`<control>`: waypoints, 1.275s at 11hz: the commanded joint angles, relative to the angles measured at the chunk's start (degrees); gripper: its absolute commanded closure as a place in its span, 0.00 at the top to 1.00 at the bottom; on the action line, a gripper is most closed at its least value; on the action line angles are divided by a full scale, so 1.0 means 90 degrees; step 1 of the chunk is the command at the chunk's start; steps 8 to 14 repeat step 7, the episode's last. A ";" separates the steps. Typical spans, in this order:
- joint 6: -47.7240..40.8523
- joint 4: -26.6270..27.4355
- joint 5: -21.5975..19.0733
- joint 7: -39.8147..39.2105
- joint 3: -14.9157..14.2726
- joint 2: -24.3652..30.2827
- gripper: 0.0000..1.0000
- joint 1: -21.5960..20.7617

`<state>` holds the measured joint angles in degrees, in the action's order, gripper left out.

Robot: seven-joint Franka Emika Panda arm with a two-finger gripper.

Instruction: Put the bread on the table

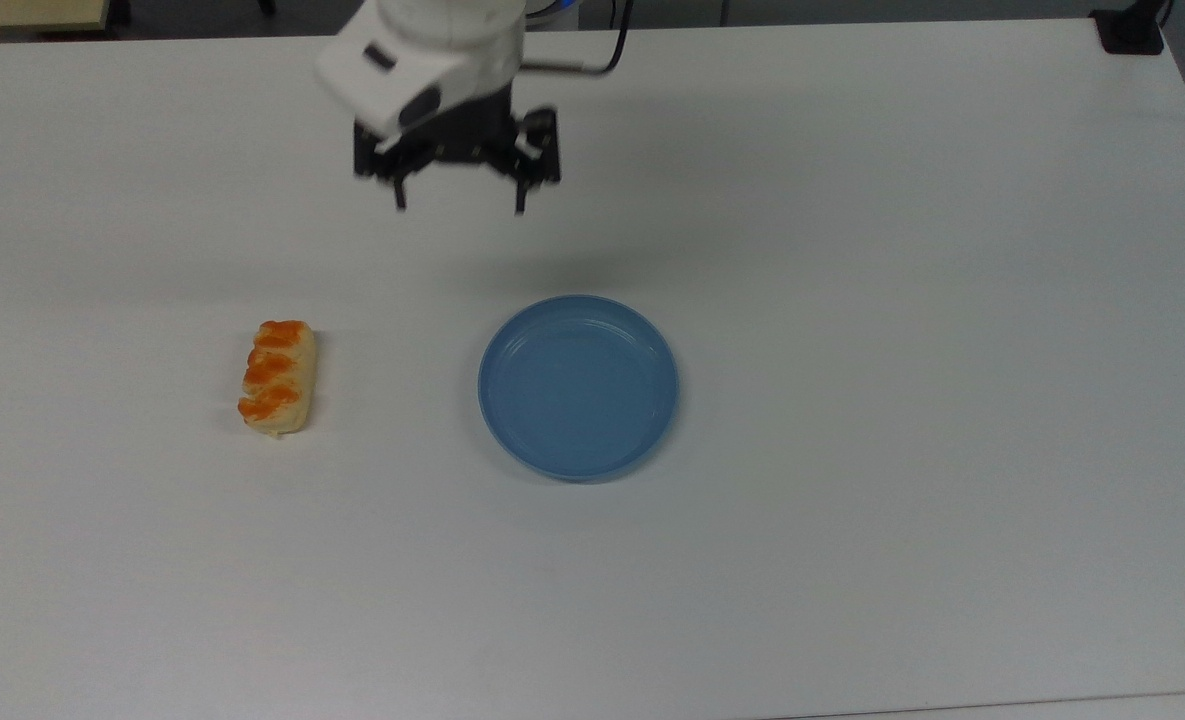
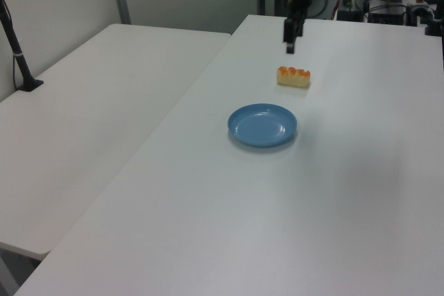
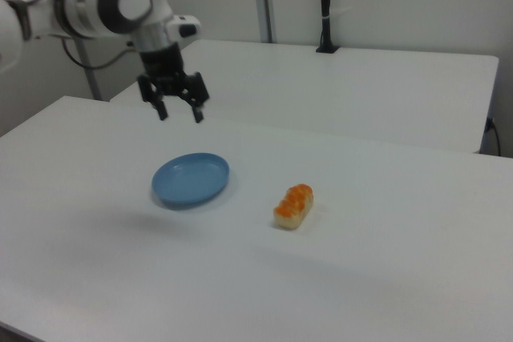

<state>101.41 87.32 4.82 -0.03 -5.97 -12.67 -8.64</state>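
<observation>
Bread: the bread [image 1: 277, 377] is a small oblong tan loaf with three glossy orange patches along its top, lying flat on its underside.
Where it sits: straight on the white table [image 1: 902, 250], well apart from the blue plate [image 1: 578, 386], on the top view's left of it and on the right view's right of it.
Plate: round, shallow, with nothing in it.
Surface: the table is plain matte white and broad; a second white table [image 2: 97, 95] stands alongside it on the left view's left.
Room: pale partition walls with metal posts behind; a black pole [image 3: 325, 2] rises from the far table in the right view.
Tool: the tool [image 1: 459, 200] hangs in the air with its two fingers spread wide and nothing between them.
Bread to tool: well apart; the tool is raised above the table, beyond the plate's far side in the top view, not over the bread.
</observation>
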 commanded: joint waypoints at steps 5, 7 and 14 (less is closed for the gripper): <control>-0.1131 0.0337 -0.0047 0.0305 -0.0118 0.1105 1.00 0.0022; -0.1141 0.0318 -0.0047 0.0365 -0.0118 0.1124 1.00 0.0061; -0.1141 0.0318 -0.0047 0.0365 -0.0118 0.1124 1.00 0.0061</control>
